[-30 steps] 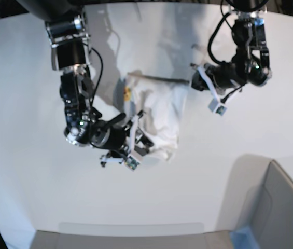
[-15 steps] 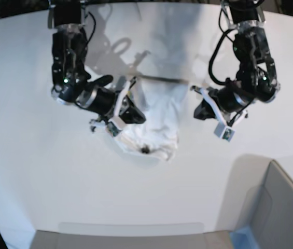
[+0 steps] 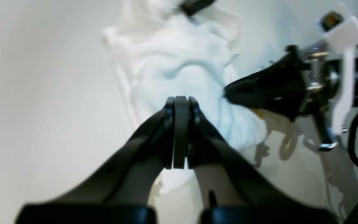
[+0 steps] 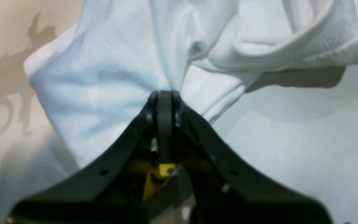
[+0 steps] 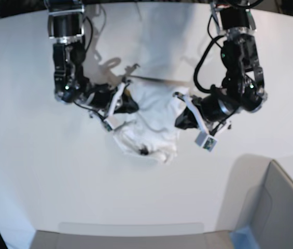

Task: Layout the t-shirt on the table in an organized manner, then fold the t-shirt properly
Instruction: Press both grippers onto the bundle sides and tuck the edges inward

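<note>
Both arms had closed in on the t-shirt (image 5: 151, 124), bunched mid-table (image 5: 32, 171); the right gripper (image 4: 164, 99) pinched its fabric (yellow tag behind), the left gripper (image 3: 180, 107) beside it, closed empty.

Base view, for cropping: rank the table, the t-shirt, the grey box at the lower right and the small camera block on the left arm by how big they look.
1. table
2. grey box, cut off by the frame edge
3. t-shirt, crumpled
4. camera block

Soft, creased white cloth t-shirt (image 4: 110, 77) on a smooth matt table (image 5: 27, 155); fingers (image 3: 166, 124) seemingly matt black plastic.
</note>
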Available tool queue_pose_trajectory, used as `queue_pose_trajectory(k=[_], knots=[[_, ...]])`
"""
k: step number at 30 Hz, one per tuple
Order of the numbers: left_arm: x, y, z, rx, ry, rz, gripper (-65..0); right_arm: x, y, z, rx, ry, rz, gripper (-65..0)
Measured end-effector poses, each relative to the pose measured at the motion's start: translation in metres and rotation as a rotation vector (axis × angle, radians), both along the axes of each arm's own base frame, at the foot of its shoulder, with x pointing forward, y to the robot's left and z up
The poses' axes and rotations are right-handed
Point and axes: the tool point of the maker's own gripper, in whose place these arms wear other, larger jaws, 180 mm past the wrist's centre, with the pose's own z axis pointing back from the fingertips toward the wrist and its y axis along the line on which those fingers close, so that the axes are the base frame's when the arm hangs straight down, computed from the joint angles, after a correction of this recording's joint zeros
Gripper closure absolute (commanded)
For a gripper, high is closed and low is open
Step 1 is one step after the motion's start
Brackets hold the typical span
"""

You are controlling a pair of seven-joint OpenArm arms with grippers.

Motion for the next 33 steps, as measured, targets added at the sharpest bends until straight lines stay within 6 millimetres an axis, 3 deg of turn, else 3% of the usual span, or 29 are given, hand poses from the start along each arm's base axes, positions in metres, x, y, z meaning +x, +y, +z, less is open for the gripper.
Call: queue_pose_trajectory(k=[3,7,10,13,15,20,24,27,33], knots=[[-0.006,-0.023,0.000,-0.014,-0.004,-0.066,0.0,-0.008,-0.001,0.020,-0.013,-0.062,0.010,0.0],[-0.001,-0.033,0.004,-0.071,-0.051,-0.063,0.0,-0.011,0.008,0.073,0.104,-0.191,0.004,0.0],[0.003,-0.035,-0.019,-0.091,0.012,-0.052,0.0,-0.003,-0.017,0.093,0.136,-0.245,-0.094,0.0],[0.002,-0.036,-0.053,-0.110,0.101,-0.027,0.0,-0.001,-0.052,0.089,0.099,-0.243,-0.178,0.0],[0.001,-0.039,-0.071,-0.131,0.133,-0.014,0.0,-0.003,-0.059,0.086,0.087,-0.235,-0.192,0.0],[0.007,-0.040,-0.101,-0.178,0.149,0.006,0.0,-0.006,-0.053,0.087,0.116,-0.230,-0.191,0.0],[0.004,-0.043,-0.108,-0.185,0.126,-0.019,0.0,-0.003,-0.054,0.085,0.117,-0.224,-0.192,0.0],[-0.005,-0.033,-0.115,-0.166,0.142,-0.013,0.0,0.001,-0.049,0.079,0.113,-0.207,-0.175,0.0],[-0.025,-0.008,-0.119,-0.170,0.142,0.023,0.0,0.005,-0.015,0.066,0.114,-0.161,-0.051,0.0]])
